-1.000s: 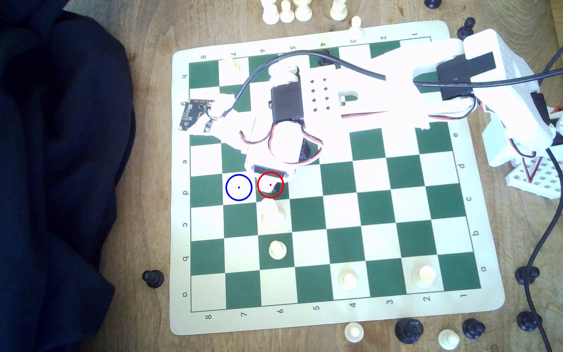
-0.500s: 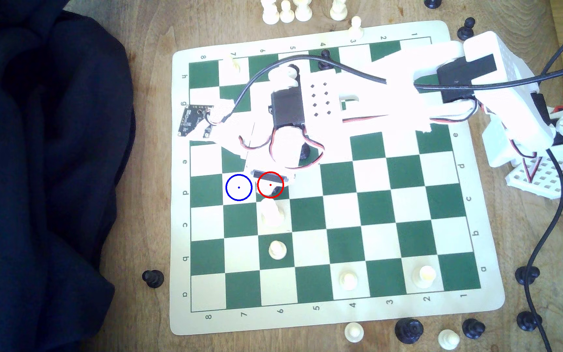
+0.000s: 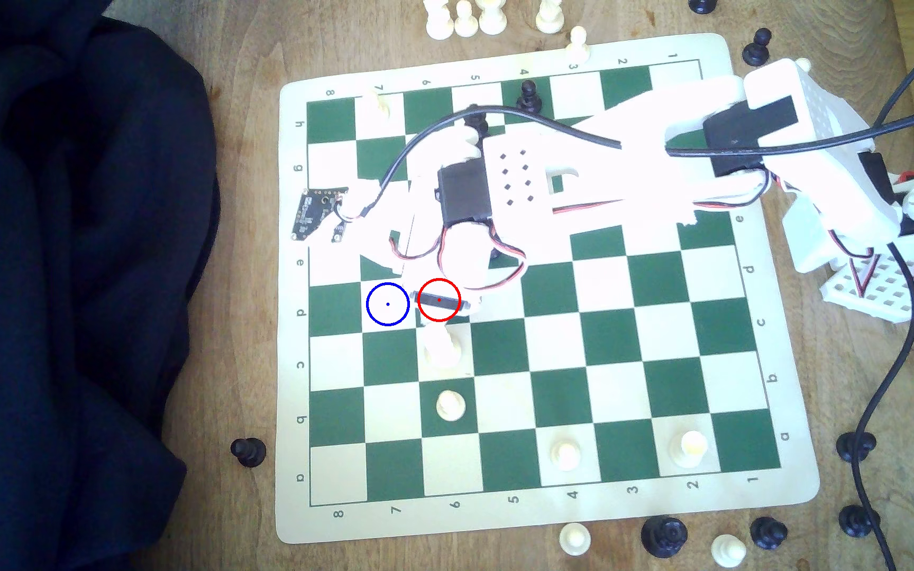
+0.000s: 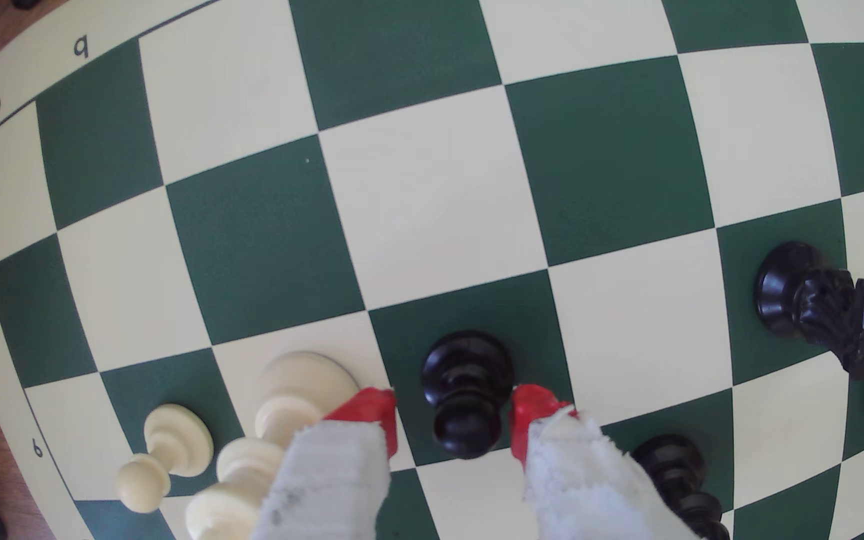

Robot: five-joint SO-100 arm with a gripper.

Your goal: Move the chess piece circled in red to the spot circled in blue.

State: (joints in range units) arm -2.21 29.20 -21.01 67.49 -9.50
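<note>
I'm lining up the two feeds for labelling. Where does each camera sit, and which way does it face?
Exterior view: overhead, looking down on the chessboard; the white arm reaches in from that view's right.
Wrist view: on the arm, looking down past the open claw, its red tips flanking the black pawn.
Shared: the board and the white pawn.

Hand (image 4: 455, 410) lower now, over the red-ringed pawn (image 4: 466, 394).

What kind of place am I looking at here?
Probably a home or hobby setup, not a factory: a roll-up chessboard on a wooden table, a small white plastic arm, loose cables, and dark cloth alongside.
</note>
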